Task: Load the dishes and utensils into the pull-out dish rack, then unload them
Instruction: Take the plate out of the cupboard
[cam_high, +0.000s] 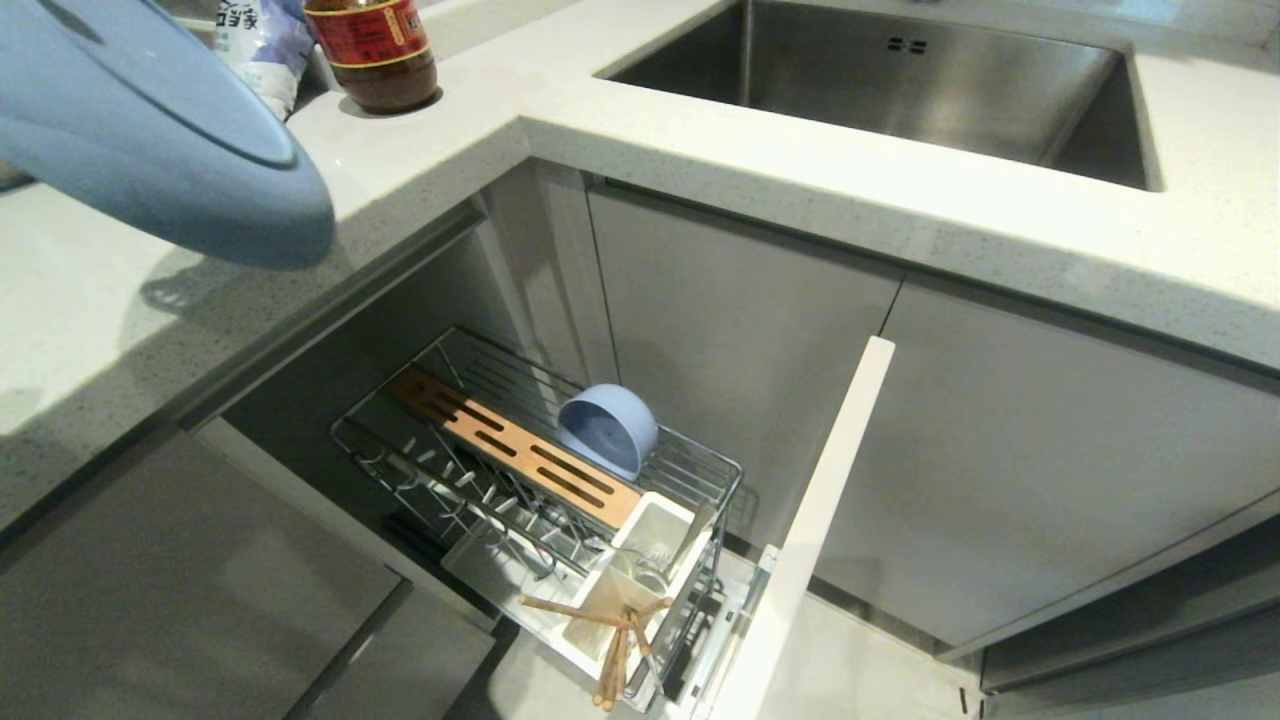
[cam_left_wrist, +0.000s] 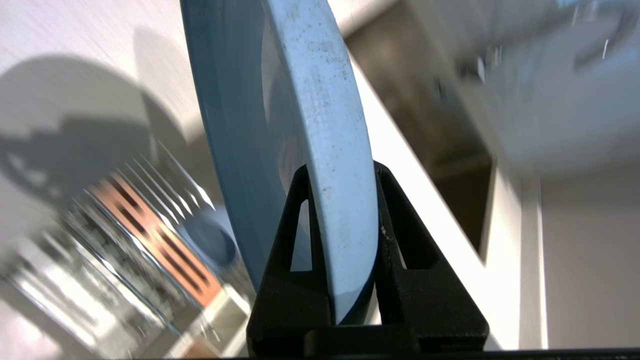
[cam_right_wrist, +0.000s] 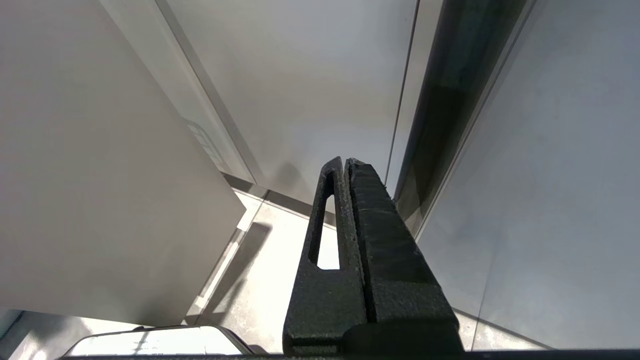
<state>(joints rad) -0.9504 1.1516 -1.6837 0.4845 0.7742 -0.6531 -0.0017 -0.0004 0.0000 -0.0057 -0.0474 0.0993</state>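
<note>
One pale blue matte round plate (cam_left_wrist: 280, 125), clamped at its rim by the left gripper (cam_left_wrist: 342, 175), should probably go edge-down between the chrome wire rack's (cam_high: 700, 462) prongs, clear of the blue bowl (cam_high: 607, 428); the right gripper (cam_right_wrist: 346, 165) is parked, fingers pressed together.

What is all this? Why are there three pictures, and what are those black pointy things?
These come from three cameras on a kitchen robot. The big picture is from its head, looking down at a counter with a sink and a pulled-out dish rack below. In the rack sit a blue bowl and a white cup holding chopsticks.

The other two cameras sit on the robot's wrists. The black pointy things are its fingers. The left gripper is pinching the rim of a blue plate, which you also see large in the head picture. The right gripper is shut and holds nothing, parked low beside the cupboard doors. A sauce bottle stands on the counter.
</note>
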